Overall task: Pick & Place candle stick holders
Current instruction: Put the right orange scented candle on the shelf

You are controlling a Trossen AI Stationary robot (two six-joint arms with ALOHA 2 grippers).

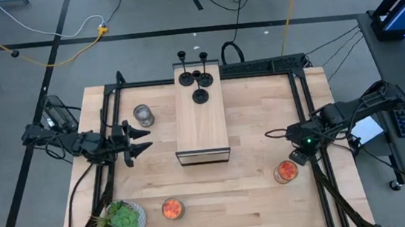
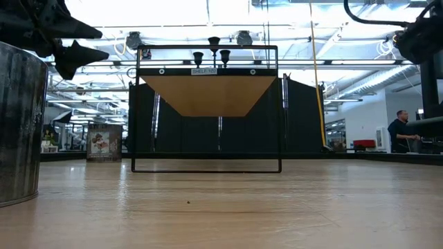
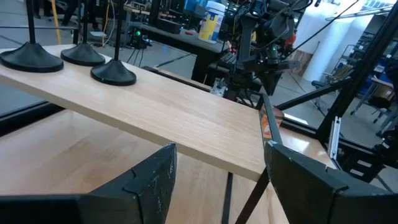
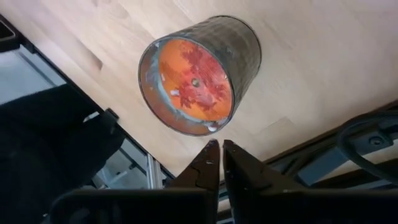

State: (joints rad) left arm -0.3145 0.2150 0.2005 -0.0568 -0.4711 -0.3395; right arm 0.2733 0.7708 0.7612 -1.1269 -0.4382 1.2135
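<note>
Three black candle stick holders [image 1: 197, 75] stand on their round bases at the far end of a raised wooden shelf [image 1: 201, 125] in the table's middle. Their bases [image 3: 82, 56] show in the left wrist view and their cups [image 2: 214, 43] in the low view. My left gripper [image 1: 142, 140] hovers open and level to the left of the shelf, its fingers [image 3: 155, 180] pointing at the shelf's long edge. My right gripper [image 1: 295, 160] is shut at the right, slanting down just beside an orange candle tin [image 4: 199, 74], with nothing between its fingers.
A silver tin [image 1: 143, 115] stands left of the shelf, close to my left gripper. A second orange candle tin [image 1: 172, 208] and a green plant [image 1: 123, 219] sit near the front edge. Black frame rails [image 1: 301, 89] run along the table's sides.
</note>
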